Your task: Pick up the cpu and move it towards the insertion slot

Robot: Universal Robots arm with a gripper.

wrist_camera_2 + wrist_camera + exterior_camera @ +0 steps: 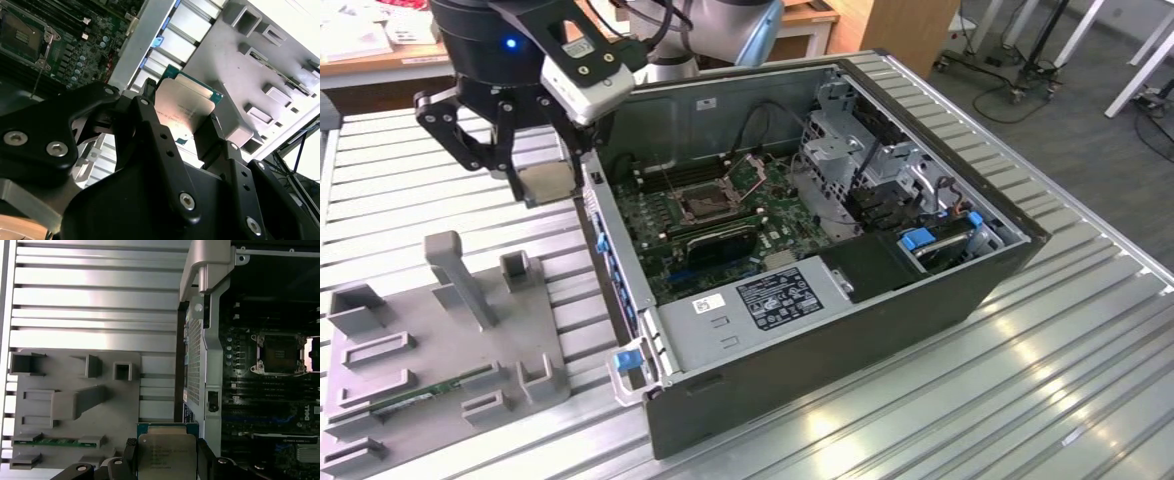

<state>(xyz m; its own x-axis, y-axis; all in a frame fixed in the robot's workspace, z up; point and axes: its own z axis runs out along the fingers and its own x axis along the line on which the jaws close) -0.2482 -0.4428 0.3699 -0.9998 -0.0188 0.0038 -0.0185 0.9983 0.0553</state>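
My gripper (550, 186) is shut on the cpu (548, 180), a flat silvery-beige square chip held by two opposite edges above the slatted table, just outside the open computer case's wall on the exterior view's left. Both wrist views show the cpu (166, 454) (181, 106) clamped between the black fingers (129, 452). The insertion slot (700, 201) is a square socket with a dark centre and metal frame on the green board inside the case. It also appears in both wrist views (280, 355) (20, 36), apart from the chip.
The open computer case (854, 300) lies on its side on the slatted metal table (1067, 380); its side wall (205, 340) stands between chip and socket. A grey fixture plate (440, 350) with upright blocks holds a green memory stick (420, 393). Drive cages and cables (881, 170) fill the case's far side.
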